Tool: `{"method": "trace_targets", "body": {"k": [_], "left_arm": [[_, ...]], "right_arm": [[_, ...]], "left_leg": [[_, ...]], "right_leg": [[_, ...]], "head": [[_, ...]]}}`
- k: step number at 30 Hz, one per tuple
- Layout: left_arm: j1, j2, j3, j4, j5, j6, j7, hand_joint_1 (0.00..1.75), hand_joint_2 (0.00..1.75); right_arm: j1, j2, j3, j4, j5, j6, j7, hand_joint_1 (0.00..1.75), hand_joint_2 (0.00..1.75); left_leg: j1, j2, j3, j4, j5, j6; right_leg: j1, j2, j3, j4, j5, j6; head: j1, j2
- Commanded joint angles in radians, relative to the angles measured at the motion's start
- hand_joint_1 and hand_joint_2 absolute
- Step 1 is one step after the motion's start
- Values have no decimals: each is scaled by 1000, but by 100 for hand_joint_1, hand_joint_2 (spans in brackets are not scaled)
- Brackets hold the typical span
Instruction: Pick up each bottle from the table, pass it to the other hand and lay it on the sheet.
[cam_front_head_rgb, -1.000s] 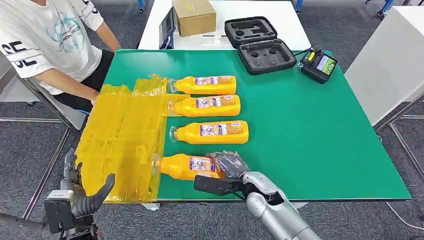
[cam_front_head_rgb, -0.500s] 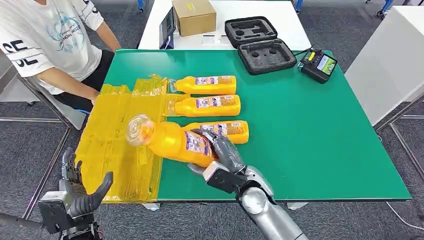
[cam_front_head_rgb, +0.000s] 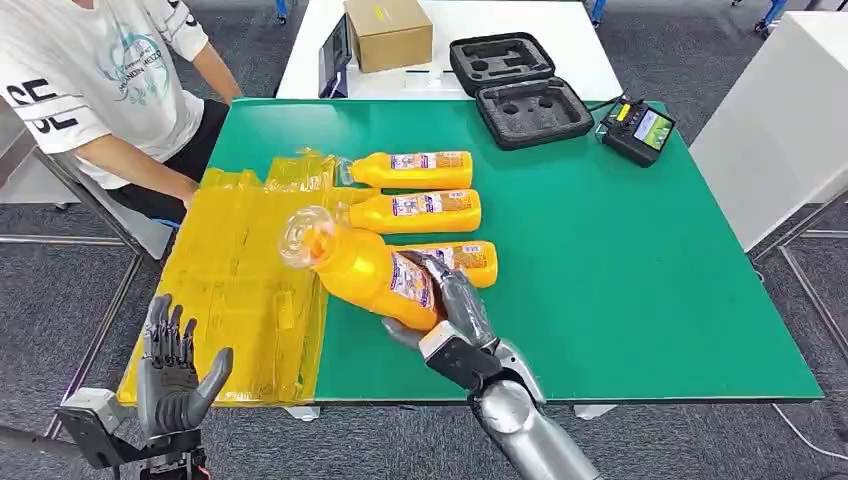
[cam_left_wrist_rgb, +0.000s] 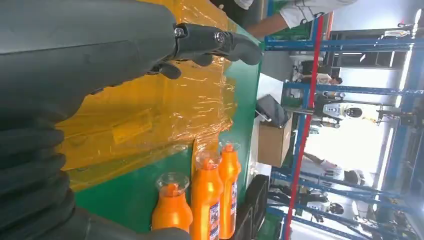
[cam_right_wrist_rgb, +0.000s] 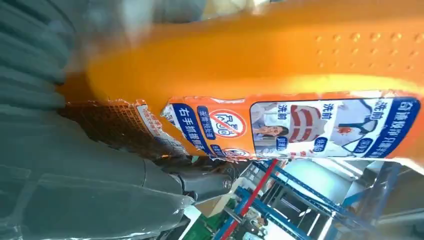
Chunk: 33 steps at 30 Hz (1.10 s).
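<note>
Fingers (cam_front_head_rgb: 462, 300) of the right hand (cam_front_head_rgb: 450, 315) are gripping the raised bottle (cam_front_head_rgb: 365, 268), tilting above the green table (cam_front_head_rgb: 620, 270), seemingly over another bottle; the left hand (cam_front_head_rgb: 175, 375) is spreading empty beside the yellow sheet (cam_front_head_rgb: 235, 270).

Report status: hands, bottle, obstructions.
Right hand grips lifted bottle. Left hand open, beside yellow sheet. Three bottles on table; handover path clear.
</note>
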Motion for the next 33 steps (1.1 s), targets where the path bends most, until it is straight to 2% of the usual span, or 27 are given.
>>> {"method": "trace_targets", "body": {"k": [1,4,6,12,18,28,33], "left_arm": [[-18,13,-10,46,3,2,5,0,175],[-18,13,-10,46,3,2,5,0,175],[-22,27,-37,48,19,-50,17,0,175],[-90,79,-193,90,-57,-52,24,0,175],[-121,113,-275,129,-92,-20,24,0,175],[-132,118,-311,148,-99,-22,21,0,175],[-138,125,-321,155,-84,-37,27,0,175]], "right_arm": [[-23,21,-33,71,-4,-6,-3,175,175],[-23,21,-33,71,-4,-6,-3,175,175],[-27,30,-35,107,-14,1,-5,175,175],[-91,101,21,390,-55,63,-44,175,175],[-113,148,93,509,-56,109,-36,175,175],[-149,178,142,595,-37,113,-29,175,175],[-165,179,151,615,-39,104,-35,175,175]], "left_leg": [[0,0,2,-1,0,-1],[0,0,1,-1,0,0],[0,-1,3,-1,-1,-1],[0,-1,5,-2,0,-1],[1,0,4,-2,0,-1],[0,0,6,-1,-1,-1],[0,-1,3,-1,0,-1]], "right_leg": [[0,0,2,-1,0,0],[0,0,1,-1,0,0],[0,0,3,-1,-1,-1],[0,0,4,-1,-1,-1],[1,1,4,-1,0,-1],[0,1,6,0,-2,-1],[0,0,3,-1,-1,-1]], "head": [[0,0],[0,0],[0,0],[0,0],[0,0],[0,0],[0,0]]}}
